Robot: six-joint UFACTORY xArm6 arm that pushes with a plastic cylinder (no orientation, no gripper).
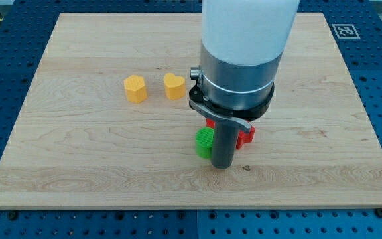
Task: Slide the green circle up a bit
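**Tip at the green circle's right side**

My tip (223,166) stands on the board (78,166), touching or just beside the right side of the green circle (203,142). The arm has no claw, only a rod, so nothing opens or closes. The green circle sits near the board's middle, slightly to the near side. It is round, so no long axis or pointing direction can be told. A red block (246,137) is just right of the rod, partly hidden. Two yellow blocks, a pentagon-like one (135,88) and a heart (174,86), lie close together just left of the middle, toward the far side.
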